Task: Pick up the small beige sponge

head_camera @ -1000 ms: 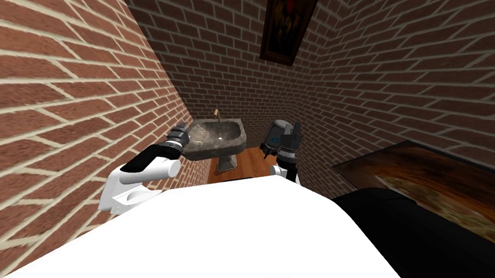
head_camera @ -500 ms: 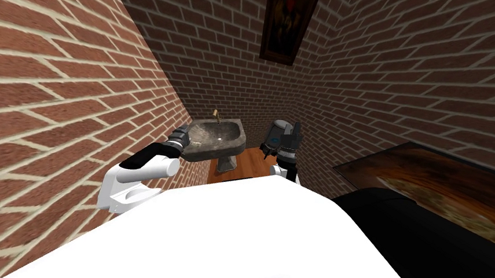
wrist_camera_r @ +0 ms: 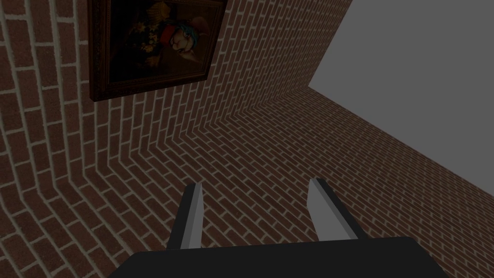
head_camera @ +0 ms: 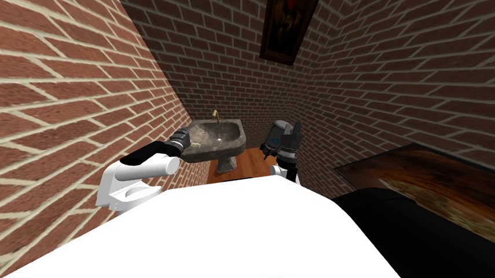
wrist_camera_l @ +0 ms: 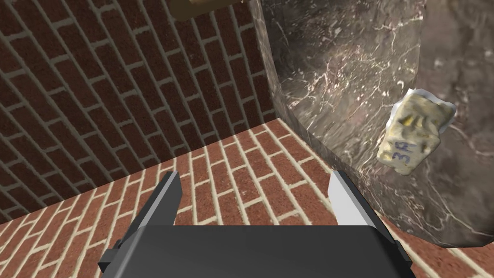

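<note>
The small beige sponge (wrist_camera_l: 416,131), crumpled and marked with blue print, lies on the dark marbled sink (wrist_camera_l: 337,72). My left gripper (wrist_camera_l: 253,193) is open and holds nothing. The sponge lies ahead of it, off to the side of one finger (wrist_camera_l: 345,200), and the gap between the fingers faces the brick wall beside the sink. In the head view the left gripper (head_camera: 181,137) is at the near left corner of the sink (head_camera: 226,138). My right gripper (head_camera: 290,140) is raised to the right of the sink, fingers open (wrist_camera_r: 255,207) and empty.
A brick wall (head_camera: 72,85) runs close along my left arm. A brass tap (head_camera: 216,115) stands at the sink's back edge. The grey round shape at the right gripper is part of my right arm. A dark-framed brown picture hangs on the wall at the right.
My left arm has stretched a little forward and down, bringing its gripper closer to the sink's near left corner. The right arm has not moved.
</note>
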Available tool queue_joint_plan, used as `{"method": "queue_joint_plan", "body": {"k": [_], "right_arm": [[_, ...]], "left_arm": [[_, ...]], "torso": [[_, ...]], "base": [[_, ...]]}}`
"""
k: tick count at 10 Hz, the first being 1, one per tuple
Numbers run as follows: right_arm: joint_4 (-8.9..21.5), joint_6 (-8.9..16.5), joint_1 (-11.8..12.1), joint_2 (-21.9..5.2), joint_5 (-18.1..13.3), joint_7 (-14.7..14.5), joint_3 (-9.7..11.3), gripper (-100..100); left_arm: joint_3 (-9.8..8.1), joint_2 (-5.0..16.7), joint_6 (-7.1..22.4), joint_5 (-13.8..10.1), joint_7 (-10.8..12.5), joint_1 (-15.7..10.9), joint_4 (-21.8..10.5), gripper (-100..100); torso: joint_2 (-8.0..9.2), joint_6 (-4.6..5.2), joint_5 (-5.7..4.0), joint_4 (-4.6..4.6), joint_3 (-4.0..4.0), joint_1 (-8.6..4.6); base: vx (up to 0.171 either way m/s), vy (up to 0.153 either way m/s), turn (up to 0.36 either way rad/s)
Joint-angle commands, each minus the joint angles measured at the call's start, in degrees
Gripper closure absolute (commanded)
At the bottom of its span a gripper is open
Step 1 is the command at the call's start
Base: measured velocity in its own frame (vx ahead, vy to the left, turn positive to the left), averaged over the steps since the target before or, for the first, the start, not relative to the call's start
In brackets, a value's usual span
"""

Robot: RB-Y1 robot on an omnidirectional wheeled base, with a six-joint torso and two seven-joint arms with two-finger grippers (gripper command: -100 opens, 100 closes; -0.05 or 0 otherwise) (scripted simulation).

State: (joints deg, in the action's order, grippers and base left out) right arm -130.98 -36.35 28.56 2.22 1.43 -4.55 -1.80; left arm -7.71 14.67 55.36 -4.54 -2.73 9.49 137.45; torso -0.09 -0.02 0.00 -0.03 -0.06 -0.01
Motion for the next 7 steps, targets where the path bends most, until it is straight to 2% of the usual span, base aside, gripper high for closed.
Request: {"method": "queue_joint_plan", "body": {"k": [1, 7], "right_arm": [[0.00, 0.00, 0.00, 0.00, 0.00, 0.00, 0.00, 0], [0.00, 0.00, 0.00, 0.00, 0.00, 0.00, 0.00, 0]], "left_arm": [[-0.08, 0.08, 1.84, -0.14, 0.01, -0.01, 0.22, -100], [-0.33, 0.45, 12.15, -1.26, 0.25, -1.91, 0.76, -100]], "torso": [[0.00, 0.00, 0.00, 0.00, 0.00, 0.00], [0.01, -0.01, 0.00, 0.00, 0.01, 0.03]], "base": [[0.010, -0.005, -0.001], [0.022, -0.004, 0.011]]}}
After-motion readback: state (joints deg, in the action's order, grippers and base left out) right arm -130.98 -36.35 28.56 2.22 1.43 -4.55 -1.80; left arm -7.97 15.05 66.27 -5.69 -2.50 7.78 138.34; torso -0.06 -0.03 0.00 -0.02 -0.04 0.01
